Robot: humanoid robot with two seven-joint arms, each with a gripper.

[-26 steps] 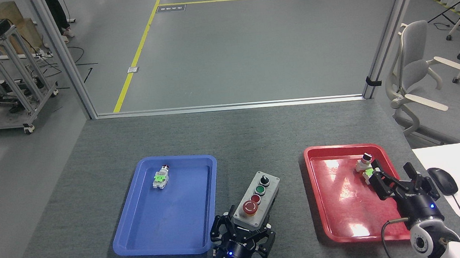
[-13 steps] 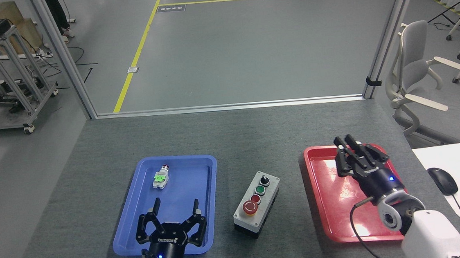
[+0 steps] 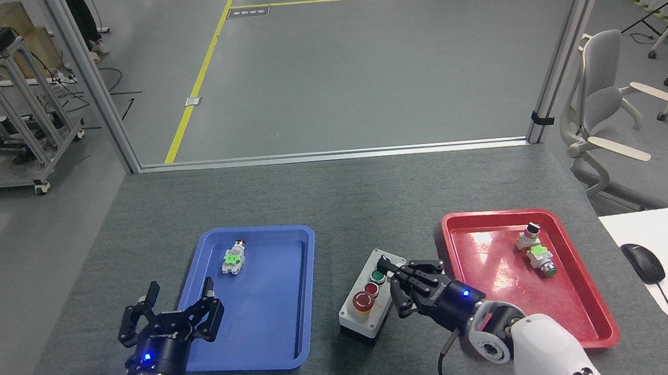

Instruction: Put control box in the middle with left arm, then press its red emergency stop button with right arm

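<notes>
Elongated light-grey plastic control box (image 3: 372, 298), black base: on dark grey felt surface (image 3: 335, 199) btwn glossy blue tray (image 3: 305, 309) & red tray (image 3: 588, 310). Round red mushroom e-stop button (image 3: 365, 302) at near end. Right gripper (image 3: 404, 289): black fingers bunched, jaws narrow, over box's right edge. Left gripper (image 3: 168, 314): jaws wide, empty, by blue tray.

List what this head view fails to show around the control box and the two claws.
- Head view: the control box's right edge and black knob are partly hidden by the right claw.
- Whether that claw touches the box: unclear; it is shut.
- The red emergency stop button shows, but its pressed state is unreadable.
- The left claw is open and empty.
</notes>
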